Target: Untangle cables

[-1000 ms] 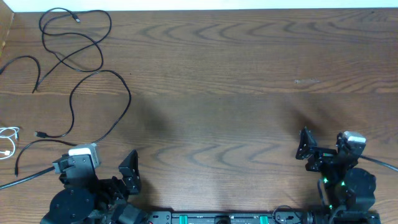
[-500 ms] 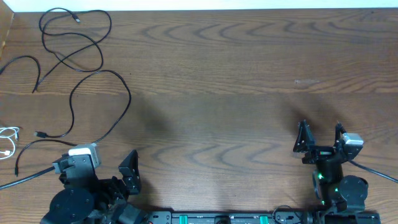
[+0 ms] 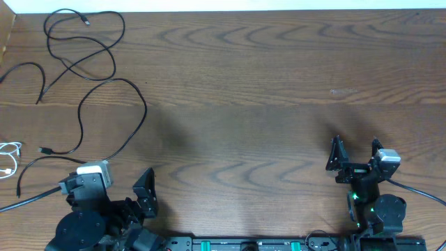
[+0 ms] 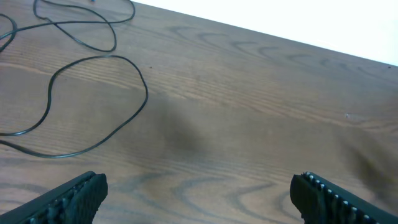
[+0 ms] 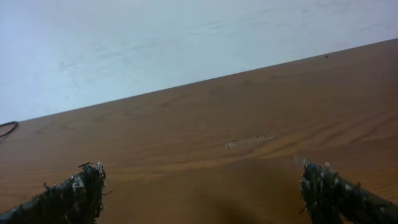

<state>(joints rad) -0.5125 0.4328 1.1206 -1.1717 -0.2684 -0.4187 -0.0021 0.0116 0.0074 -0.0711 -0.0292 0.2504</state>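
Long black cables [image 3: 85,66] lie in crossing loops at the table's far left; part of them shows in the left wrist view [image 4: 93,74]. A short white cable [image 3: 8,157] lies coiled at the left edge. My left gripper [image 3: 129,188] is open and empty at the front left, near the black loops but apart from them; its fingers show in the left wrist view [image 4: 199,196]. My right gripper [image 3: 355,155] is open and empty at the front right, far from the cables; its fingers show in the right wrist view [image 5: 205,193].
The wooden table [image 3: 251,90] has a pale wall behind its far edge [image 5: 155,43]. A small scuff mark [image 5: 249,141] lies on the wood ahead of the right gripper. A thick black arm wire [image 3: 28,200] runs off the left front.
My right arm has turned and shifted slightly left and forward, so its open fingers now point straight up the table. The left arm and the cables have not moved.
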